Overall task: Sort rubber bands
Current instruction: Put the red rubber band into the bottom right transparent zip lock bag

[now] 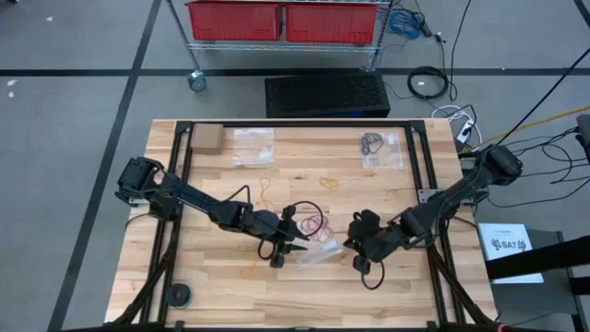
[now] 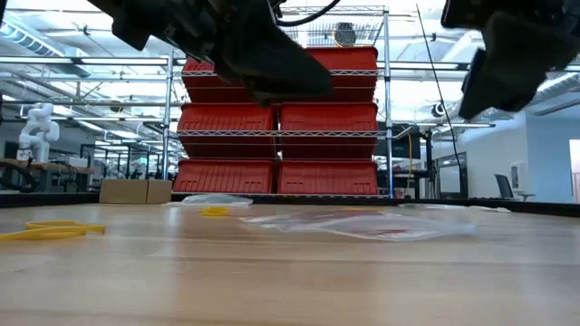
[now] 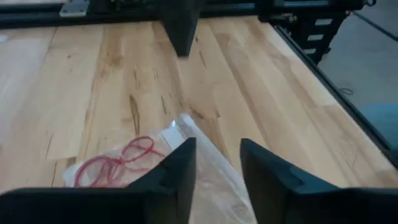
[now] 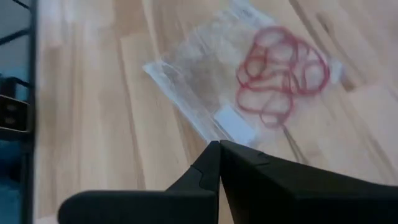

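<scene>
While red rubber bands [image 4: 281, 76] lie bunched on a clear plastic bag [image 4: 205, 68] at the table's [image 1: 221, 286] middle, two grippers hang just above it — the left gripper [image 3: 217, 163] with fingers apart, the right gripper [image 4: 219, 158] pressed together, holding nothing. Yellow bands [image 1: 267, 192] lie farther left.

Left gripper [image 3: 217, 171] low over wooden table [image 3: 93, 81], two dark fingers [image 3: 180, 171] parted, gap between them. Nothing held between fingers. Clear plastic bag [image 3: 211, 180] flat on table, running under and between fingers. Red rubber bands [image 3: 118, 165] bunched inside bag, just beside one finger, partly hidden by it. Pale label patch near bag's edge. Dark right gripper hanging over far side of table. Black frame rail [image 3: 323, 68] along table edge, grey floor beyond.
</scene>
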### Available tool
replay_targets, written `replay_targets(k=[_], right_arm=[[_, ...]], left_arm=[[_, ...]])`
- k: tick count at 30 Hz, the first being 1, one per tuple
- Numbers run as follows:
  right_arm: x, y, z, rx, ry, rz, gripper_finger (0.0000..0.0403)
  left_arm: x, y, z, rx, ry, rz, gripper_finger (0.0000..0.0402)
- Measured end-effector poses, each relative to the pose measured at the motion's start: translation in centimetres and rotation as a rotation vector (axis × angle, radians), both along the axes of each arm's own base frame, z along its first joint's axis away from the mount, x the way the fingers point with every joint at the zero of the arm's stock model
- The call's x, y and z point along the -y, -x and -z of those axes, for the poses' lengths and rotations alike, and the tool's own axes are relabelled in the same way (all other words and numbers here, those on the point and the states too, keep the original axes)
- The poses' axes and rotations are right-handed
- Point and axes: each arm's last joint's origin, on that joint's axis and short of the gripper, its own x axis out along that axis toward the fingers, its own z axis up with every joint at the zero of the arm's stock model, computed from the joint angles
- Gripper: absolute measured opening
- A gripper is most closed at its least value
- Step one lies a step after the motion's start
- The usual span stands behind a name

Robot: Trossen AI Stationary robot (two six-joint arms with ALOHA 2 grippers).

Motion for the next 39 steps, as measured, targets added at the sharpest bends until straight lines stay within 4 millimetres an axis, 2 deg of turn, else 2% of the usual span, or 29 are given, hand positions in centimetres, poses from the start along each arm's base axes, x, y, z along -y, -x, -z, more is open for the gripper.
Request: replay_targets(k=[3,7,11,15,18,21,24,31,39], right_arm=[[-0.4,-0.2,1.0,-0.035,-0.01,0.018,0.0],[-1.1,-1.1,2.9,-0.089,-0.021,0.003,0.0],[-1.7,-1.8,5.6,-0.175,-0.021,-0.022,0.0],[-2.0,-2.2,7.4,-0.237,-0.037,-0.027,0.0],[-1.8,-2.6,7.9,-0.254,-0.046,-0.019,0.0],[-1.3,-2.9,7.9,-0.258,-0.057,-0.011,0.0],[-0.4,-3.1,7.7,-0.256,-0.027,0.018,0.0],[3.3,-3.6,7.8,-0.306,0.078,0.18,0.0],[7.3,-4.2,7.7,-0.292,0.258,0.326,0.0]], left_arm=[[-0.3,-0.1,-0.2,0.017,0.002,-0.011,0.0148],[-2.2,-0.4,0.0,-0.014,-0.018,-0.092,0.0143],[-4.8,-0.3,1.2,-0.142,0.029,-0.144,0.0107],[-6.3,-0.3,1.5,-0.182,0.03,-0.169,0.0047],[-7.1,-0.3,1.5,-0.185,0.041,-0.176,0.0008],[-7.5,0.1,2.1,-0.207,0.048,-0.174,0.0008],[-7.5,0.9,3.3,-0.269,0.043,-0.173,0.0005],[-7.4,2.6,5.3,-0.343,0.072,-0.193,0.0003],[-5.4,3.1,6.2,-0.312,0.148,-0.129,0.0003]])
